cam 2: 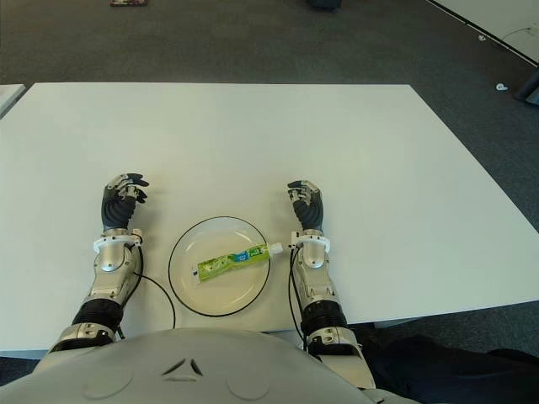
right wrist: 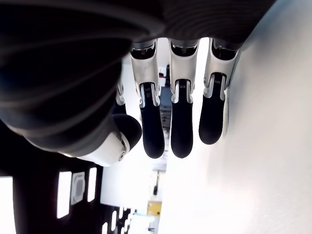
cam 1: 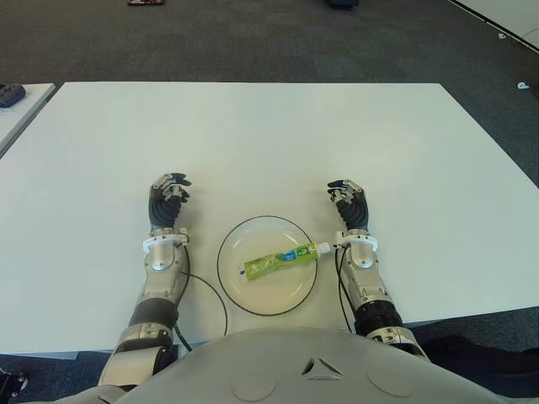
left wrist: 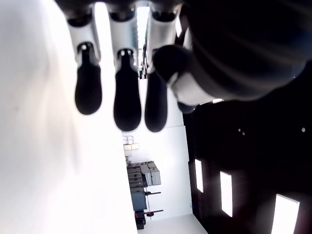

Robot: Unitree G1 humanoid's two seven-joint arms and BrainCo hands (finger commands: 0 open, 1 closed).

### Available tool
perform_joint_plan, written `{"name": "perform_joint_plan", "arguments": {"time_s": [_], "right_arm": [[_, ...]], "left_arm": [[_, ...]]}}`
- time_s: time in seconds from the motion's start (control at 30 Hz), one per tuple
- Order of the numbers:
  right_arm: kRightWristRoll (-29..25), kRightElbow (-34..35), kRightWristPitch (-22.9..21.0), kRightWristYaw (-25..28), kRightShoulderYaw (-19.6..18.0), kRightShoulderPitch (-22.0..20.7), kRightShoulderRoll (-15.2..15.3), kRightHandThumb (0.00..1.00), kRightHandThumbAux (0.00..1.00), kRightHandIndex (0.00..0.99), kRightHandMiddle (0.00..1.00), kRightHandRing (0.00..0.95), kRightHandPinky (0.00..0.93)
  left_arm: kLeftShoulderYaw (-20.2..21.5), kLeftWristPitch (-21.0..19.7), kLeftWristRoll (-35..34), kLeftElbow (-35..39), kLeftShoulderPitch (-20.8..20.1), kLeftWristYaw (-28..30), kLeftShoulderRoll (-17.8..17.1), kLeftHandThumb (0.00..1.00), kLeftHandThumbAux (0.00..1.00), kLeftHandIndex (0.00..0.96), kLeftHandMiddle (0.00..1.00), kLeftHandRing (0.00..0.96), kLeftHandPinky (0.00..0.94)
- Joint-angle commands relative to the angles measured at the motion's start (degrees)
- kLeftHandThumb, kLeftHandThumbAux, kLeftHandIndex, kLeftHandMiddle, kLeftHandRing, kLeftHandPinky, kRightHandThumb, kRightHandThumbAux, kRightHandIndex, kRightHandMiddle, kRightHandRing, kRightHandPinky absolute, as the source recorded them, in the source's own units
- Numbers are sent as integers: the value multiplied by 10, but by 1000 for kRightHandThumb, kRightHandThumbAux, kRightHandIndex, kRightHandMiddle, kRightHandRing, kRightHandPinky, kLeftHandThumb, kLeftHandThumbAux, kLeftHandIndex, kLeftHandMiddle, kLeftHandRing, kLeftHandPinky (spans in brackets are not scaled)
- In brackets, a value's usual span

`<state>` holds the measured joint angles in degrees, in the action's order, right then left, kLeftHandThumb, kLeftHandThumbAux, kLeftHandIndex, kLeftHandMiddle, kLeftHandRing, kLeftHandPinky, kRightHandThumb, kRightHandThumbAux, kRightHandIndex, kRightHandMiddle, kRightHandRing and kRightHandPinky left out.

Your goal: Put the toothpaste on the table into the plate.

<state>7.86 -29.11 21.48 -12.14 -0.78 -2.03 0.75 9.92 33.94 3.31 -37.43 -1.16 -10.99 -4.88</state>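
Near the front edge of the white counter [cam 1: 269, 135], the green toothpaste [cam 1: 280, 258] lies across the plate [cam 1: 234, 286], its cap over the right rim. The left hand [cam 1: 169, 196] and right hand [cam 1: 348, 200] flank the plate slightly farther back, fingers loosely curled, empty.

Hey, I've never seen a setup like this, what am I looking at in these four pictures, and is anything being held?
This is a humanoid robot seen from its own cameras. The two wide pictures come from its head, looking down at a white table. The two close pictures come from cameras on its wrists, looking along the fingers. Between the arms sits a clear plate, and a green toothpaste tube lies across it, its white cap over the rim near the right wrist. The left hand and right hand show on either side of the plate, fingers relaxed, holding nothing.
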Motion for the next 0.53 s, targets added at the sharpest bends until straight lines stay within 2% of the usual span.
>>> {"name": "perform_joint_plan", "arguments": {"time_s": [0.03, 0.53], "right_arm": [[2, -11, -5, 2, 4, 5, -3, 703, 735, 419, 419, 411, 423], [3, 5, -12, -5, 7, 14, -5, 704, 735, 419, 413, 400, 409]], "left_arm": [[-7, -6, 6, -5, 11, -4, 5, 834, 679, 404, 504, 642, 621], [-15, -34, 8, 24, 25, 1, 1, 835, 678, 418, 486, 627, 601]]}}
